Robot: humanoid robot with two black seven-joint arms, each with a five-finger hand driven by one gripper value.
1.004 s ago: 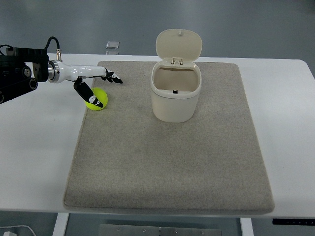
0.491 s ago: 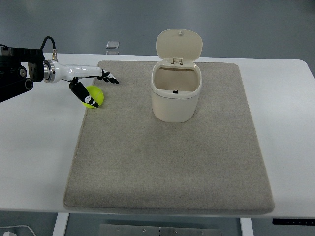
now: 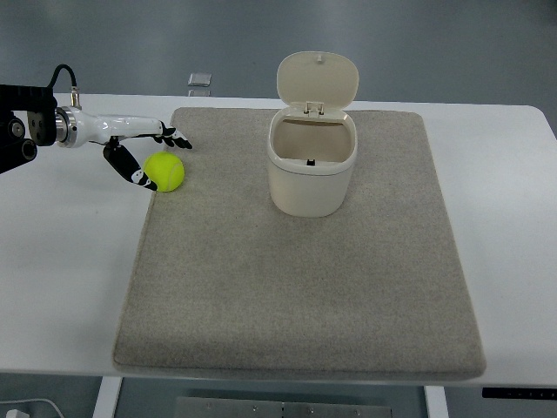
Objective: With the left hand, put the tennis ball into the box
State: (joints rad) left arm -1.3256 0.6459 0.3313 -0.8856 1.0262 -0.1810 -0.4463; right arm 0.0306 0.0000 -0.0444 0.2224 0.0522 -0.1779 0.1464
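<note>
- Yellow-green tennis ball (image 3: 164, 171) sits on the grey mat (image 3: 296, 287), near the mat's 10 o'clock corner; it is not in the box
- The left hand (image 3: 139, 150) comes in from 9 o'clock; its fingers (image 3: 174, 137) are spread apart and hold nothing; the thumb tip is just beside the ball
- The cream box (image 3: 312, 163) stands at 3 o'clock from the ball, well apart; its lid (image 3: 317, 81) is tipped up and open
- The white table (image 3: 70, 252) lies under the mat

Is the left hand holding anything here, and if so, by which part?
Nothing is held. The left hand is open beside the tennis ball, which rests on the mat.
</note>
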